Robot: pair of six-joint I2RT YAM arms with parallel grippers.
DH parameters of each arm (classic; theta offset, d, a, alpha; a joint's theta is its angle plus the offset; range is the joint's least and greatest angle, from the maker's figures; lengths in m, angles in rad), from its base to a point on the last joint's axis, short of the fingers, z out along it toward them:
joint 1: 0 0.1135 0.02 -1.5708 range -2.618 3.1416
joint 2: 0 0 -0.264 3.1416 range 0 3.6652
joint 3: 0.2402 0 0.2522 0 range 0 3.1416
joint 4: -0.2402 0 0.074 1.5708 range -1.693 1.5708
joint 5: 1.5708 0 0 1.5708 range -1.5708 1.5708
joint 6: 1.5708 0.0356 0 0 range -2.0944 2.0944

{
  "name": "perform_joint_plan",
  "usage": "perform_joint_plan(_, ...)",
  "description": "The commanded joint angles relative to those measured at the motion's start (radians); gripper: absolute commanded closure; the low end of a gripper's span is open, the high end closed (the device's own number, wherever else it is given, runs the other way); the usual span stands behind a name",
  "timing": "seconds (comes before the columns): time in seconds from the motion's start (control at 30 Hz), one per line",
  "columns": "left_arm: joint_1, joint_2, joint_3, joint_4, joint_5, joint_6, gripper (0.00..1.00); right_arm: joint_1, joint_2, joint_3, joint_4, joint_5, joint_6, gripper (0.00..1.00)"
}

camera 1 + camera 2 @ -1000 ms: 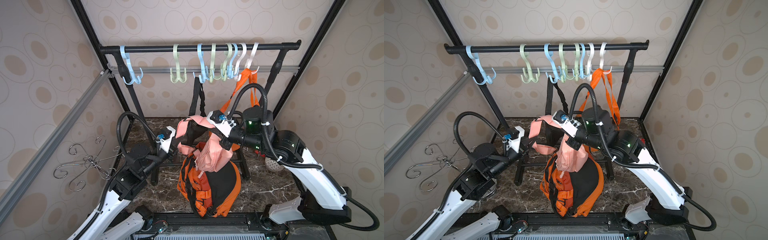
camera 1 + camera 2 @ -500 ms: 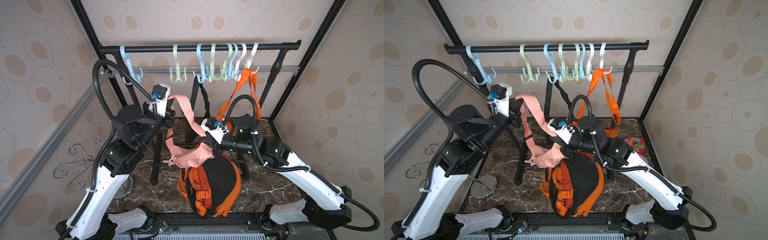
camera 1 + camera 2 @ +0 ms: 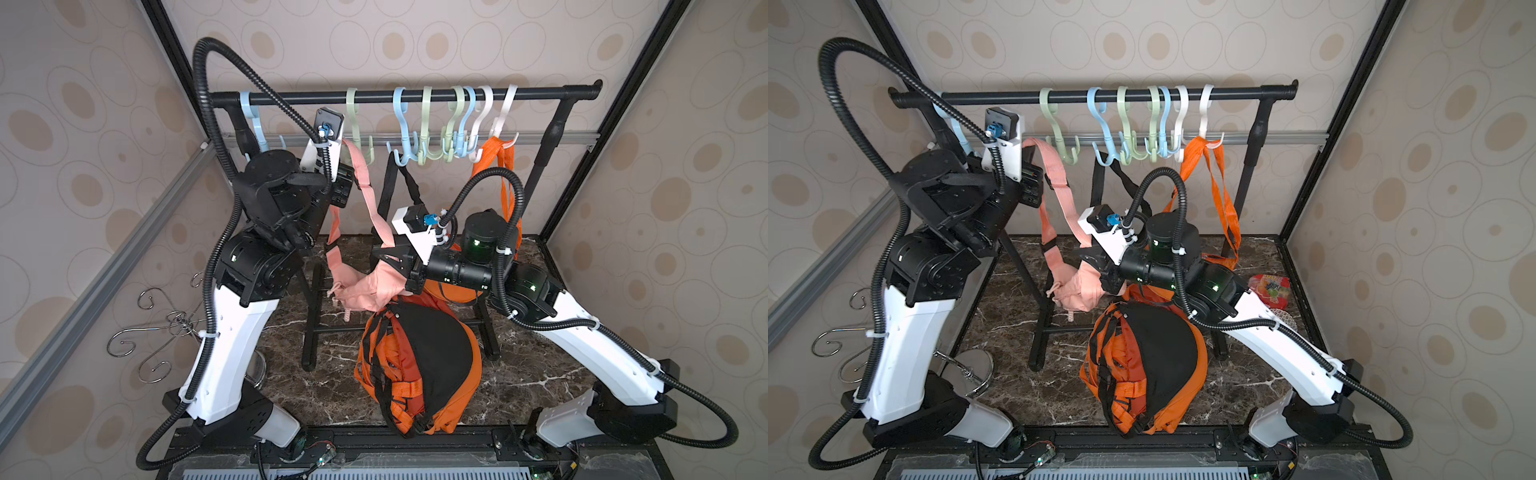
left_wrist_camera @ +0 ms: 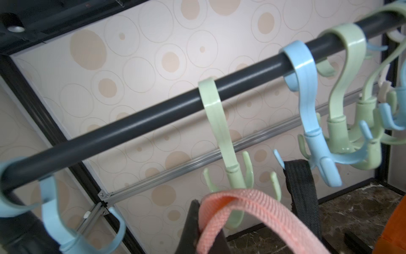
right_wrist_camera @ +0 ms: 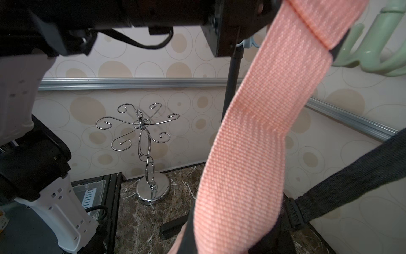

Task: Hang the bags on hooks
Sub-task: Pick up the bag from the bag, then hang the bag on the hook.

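Fingers (image 4: 190, 222) of the left gripper (image 4: 198, 212) pinch the strap (image 4: 252, 209) of the pink bag (image 3: 365, 291) just beside the green hook (image 4: 230, 173), plain only from the left wrist. Both top views show the strap slanting steeply down to the right gripper (image 3: 380, 257), clamped on its lower end, the bag hanging above the tabletop (image 3: 332, 386).

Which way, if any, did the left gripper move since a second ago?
Yes. The left gripper rose from low beside the rack's leg to the green hook under the black rail.
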Motion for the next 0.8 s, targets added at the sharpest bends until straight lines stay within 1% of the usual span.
perform_joint_plan(0.0, 0.005, 0.065, 0.127, -0.056, -0.027, 0.069, 1.0, -0.005, 0.013, 0.034, 0.043, -0.013, 0.009, 1.0)
perform_joint_plan(0.07, 0.012, 0.112, 0.18, -0.094, -0.02, 0.077, 1.0, -0.005, 0.019, 0.034, 0.05, -0.014, 0.011, 1.0)
perform_joint_plan(0.17, 0.046, 0.127, 0.148, -0.084, -0.007, 0.072, 1.0, -0.005, 0.026, 0.032, 0.059, -0.014, 0.017, 1.0)
perform_joint_plan(0.3, 0.099, 0.166, 0.192, -0.084, 0.032, 0.058, 1.0, -0.005, 0.031, 0.029, 0.065, -0.011, 0.017, 1.0)
perform_joint_plan(0.5, 0.122, 0.193, 0.209, -0.041, 0.046, 0.092, 1.0, -0.008, 0.045, 0.026, 0.064, -0.007, 0.012, 1.0)
perform_joint_plan(0.77, 0.165, 0.215, 0.143, -0.071, 0.121, 0.09, 1.0, -0.018, 0.06, 0.017, 0.077, -0.015, 0.026, 1.0)
